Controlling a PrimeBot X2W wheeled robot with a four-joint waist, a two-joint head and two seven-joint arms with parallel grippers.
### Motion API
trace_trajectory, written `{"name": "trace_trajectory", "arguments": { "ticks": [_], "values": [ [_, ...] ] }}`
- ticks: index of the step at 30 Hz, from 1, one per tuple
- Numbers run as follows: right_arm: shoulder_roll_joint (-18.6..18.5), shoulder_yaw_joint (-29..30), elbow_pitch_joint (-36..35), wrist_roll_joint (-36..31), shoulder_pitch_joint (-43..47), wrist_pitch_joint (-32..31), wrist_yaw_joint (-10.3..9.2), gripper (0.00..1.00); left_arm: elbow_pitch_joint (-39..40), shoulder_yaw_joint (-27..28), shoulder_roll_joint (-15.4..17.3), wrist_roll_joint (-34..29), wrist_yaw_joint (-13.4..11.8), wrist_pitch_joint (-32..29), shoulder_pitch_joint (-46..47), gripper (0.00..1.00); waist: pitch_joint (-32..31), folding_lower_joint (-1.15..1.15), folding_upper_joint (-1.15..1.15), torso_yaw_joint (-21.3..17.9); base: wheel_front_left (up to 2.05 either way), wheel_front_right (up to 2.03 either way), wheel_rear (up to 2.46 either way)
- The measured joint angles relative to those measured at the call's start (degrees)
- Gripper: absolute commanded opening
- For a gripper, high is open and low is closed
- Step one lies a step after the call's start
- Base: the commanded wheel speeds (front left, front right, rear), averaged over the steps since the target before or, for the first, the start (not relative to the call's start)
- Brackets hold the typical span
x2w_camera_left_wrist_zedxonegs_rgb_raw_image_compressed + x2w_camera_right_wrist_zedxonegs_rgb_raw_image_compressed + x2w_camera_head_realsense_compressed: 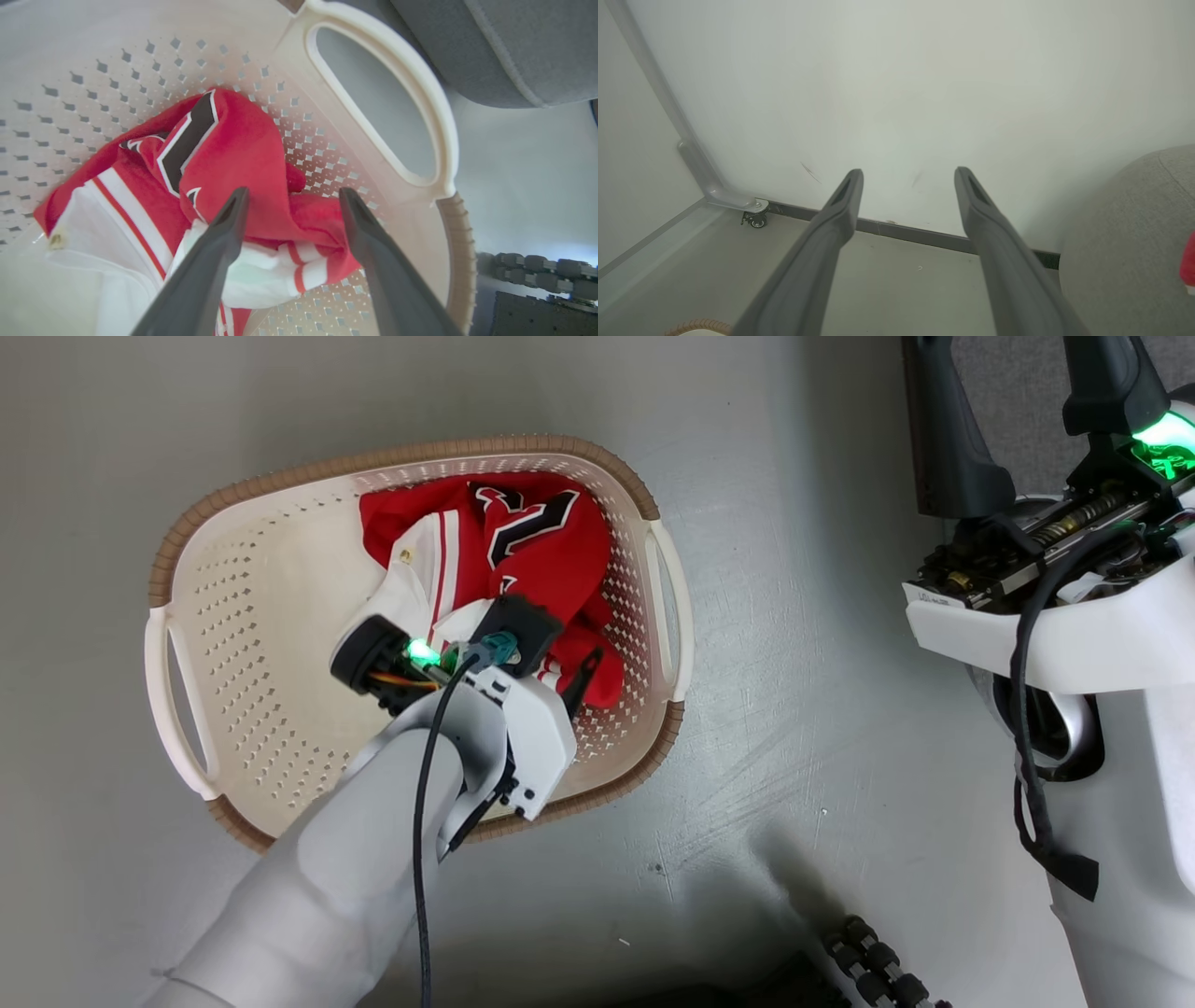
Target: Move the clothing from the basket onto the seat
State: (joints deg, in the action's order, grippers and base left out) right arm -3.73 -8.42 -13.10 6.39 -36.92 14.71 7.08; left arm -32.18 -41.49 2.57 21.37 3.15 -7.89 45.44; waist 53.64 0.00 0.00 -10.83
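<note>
The basket (411, 455) stands on the grey floor, its handle (420, 93) close in the left wrist view. The red clothing (541, 551) with white trim and a black number lies bunched against the basket's right wall. My left gripper (293, 193) reaches down into the basket and is open, its fingers (219, 242) standing either side of a red fold (243, 154), with nothing pinched. My right gripper (909, 173) hangs open and empty in the air, facing a white wall; its fingers (952, 448) rise at the top right. The grey seat (1125, 242) (514, 46) lies beside the basket.
A sliver of red (1189, 261) shows at the frame edge against the seat. The robot's dark base rollers (868, 961) sit on the floor near the basket. A metal frame on a caster (756, 219) stands by the wall's skirting.
</note>
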Motion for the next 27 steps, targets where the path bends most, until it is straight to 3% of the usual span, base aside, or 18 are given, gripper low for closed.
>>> {"name": "trace_trajectory", "arguments": {
  "ticks": [1, 27],
  "values": [
    [0.0, 0.0, 0.0, 0.0, 0.0, 0.0, 0.00, 1.00, -0.2, -0.2, 0.0, -0.5, -0.1, 0.0, 0.4, 0.00, 0.1, 0.00, 0.00, 0.0, 0.00, 0.00, 0.00],
    [0.1, 0.2, 0.4, 0.0, -2.1, 0.0, 0.00, 1.00, -3.0, -0.2, 0.0, -0.1, -0.5, 5.2, 1.9, 0.00, -0.5, 0.00, 0.00, 0.8, 0.00, 0.00, 0.00]
  ]
}}
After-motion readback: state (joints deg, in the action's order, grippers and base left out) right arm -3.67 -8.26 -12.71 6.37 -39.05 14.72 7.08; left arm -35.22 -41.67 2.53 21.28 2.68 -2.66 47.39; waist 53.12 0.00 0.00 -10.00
